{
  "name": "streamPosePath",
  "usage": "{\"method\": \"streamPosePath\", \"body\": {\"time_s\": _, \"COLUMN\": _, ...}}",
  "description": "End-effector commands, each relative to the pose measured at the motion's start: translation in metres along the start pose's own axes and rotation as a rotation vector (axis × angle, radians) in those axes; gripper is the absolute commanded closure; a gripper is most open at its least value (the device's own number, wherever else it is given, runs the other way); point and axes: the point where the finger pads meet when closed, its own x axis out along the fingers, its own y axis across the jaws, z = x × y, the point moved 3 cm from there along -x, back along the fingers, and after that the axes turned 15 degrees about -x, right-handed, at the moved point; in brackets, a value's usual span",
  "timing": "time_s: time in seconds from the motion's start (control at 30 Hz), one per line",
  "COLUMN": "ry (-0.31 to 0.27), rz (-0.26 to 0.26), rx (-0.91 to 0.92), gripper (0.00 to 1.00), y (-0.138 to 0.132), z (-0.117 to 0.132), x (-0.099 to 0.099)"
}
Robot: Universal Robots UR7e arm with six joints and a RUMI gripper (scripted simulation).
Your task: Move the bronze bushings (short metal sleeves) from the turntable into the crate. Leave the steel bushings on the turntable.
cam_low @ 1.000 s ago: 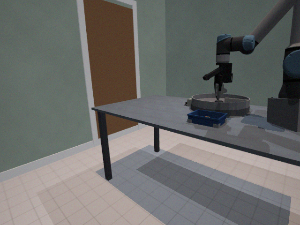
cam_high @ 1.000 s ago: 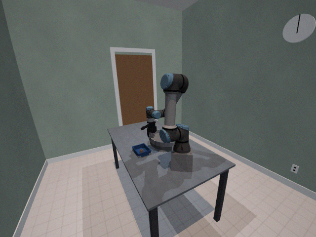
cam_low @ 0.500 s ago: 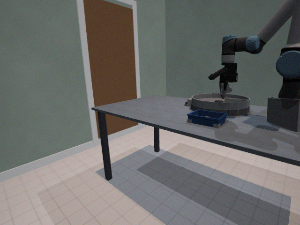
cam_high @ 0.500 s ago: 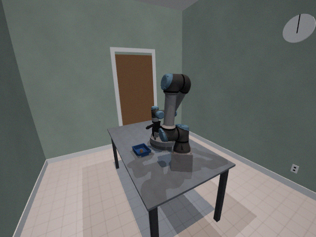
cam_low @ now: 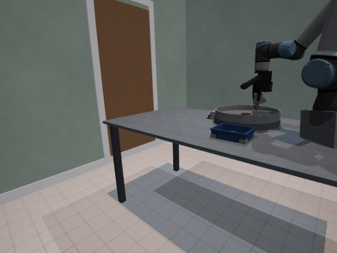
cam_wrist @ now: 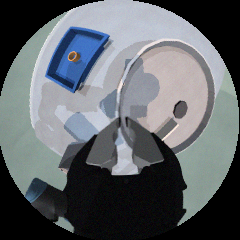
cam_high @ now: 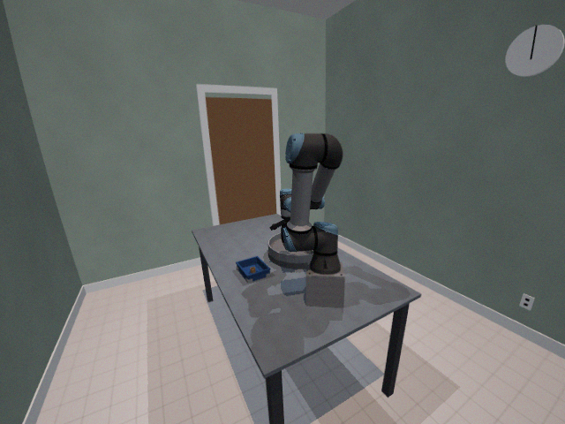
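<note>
"Hovering over the turntable (cam_high: pixel 275 255) (cam_low: pixel 246 118) (cam_wrist: pixel 212 95), is the gripper (cam_high: pixel 277 224) (cam_low: pixel 256 108) (cam_wrist: pixel 122 117) carrying anything?"

"It looks closed on nothing. In the wrist view the tips nearly meet at the centre of the frame, and no bushing shows between them."

"Where's the bronze, then?"

"One bronze bushing (cam_high: pixel 252 269) (cam_low: pixel 233 131) (cam_wrist: pixel 73 56) sits inside the blue crate (cam_high: pixel 257 275) (cam_low: pixel 231 136) (cam_wrist: pixel 90 32), upper left in the wrist view. The part of the turntable I can see lies mostly the other way, right of the tips."

"So that decides the next move?"

"I'd say so. If more bronze needs fetching, the work is on the turntable side, away from the crate. I can't pick out a bushing there, bronze or steel. The dark round shape (cam_low: pixel 245 113) (cam_wrist: pixel 180 109) at right in the wrist view could be a fixture; I wouldn't chase it."

"And the long axis of the one in the crate?"

"Its open mouth shows, but whether it stands or leans I can't tell. It's delivered, so its axis hardly matters now. For the next piece, I'd open the fingers first, then line them across the sleeve, or they may simply push it along."

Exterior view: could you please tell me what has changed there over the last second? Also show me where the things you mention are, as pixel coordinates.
The pincer (cam_low: pixel 256 109) (cam_wrist: pixel 122 117), shut with nothing visible in it, has moved to the right in that view, above the turntable (cam_high: pixel 274 255) (cam_low: pixel 231 118) (cam_wrist: pixel 211 100). No grasp or release is visible. The turntable, the blue crate (cam_high: pixel 255 275) (cam_low: pixel 228 136) (cam_wrist: pixel 87 45) and the bronze bushing (cam_high: pixel 252 269) (cam_low: pixel 233 131) (cam_wrist: pixel 73 56) inside it stayed put.
</note>
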Motion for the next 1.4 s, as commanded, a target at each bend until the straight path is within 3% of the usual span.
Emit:
{"method": "streamPosePath", "body": {"time_s": 0.0, "ry": 0.007, "rz": -0.005, "rx": 0.001, "gripper": 0.94, "y": 0.007, "z": 0.024, "x": 0.0}}
{"method": "streamPosePath", "body": {"time_s": 1.37, "ry": 0.006, "rz": -0.002, "rx": 0.062, "gripper": 0.94, "y": 0.057, "z": 0.15, "x": 0.0}}
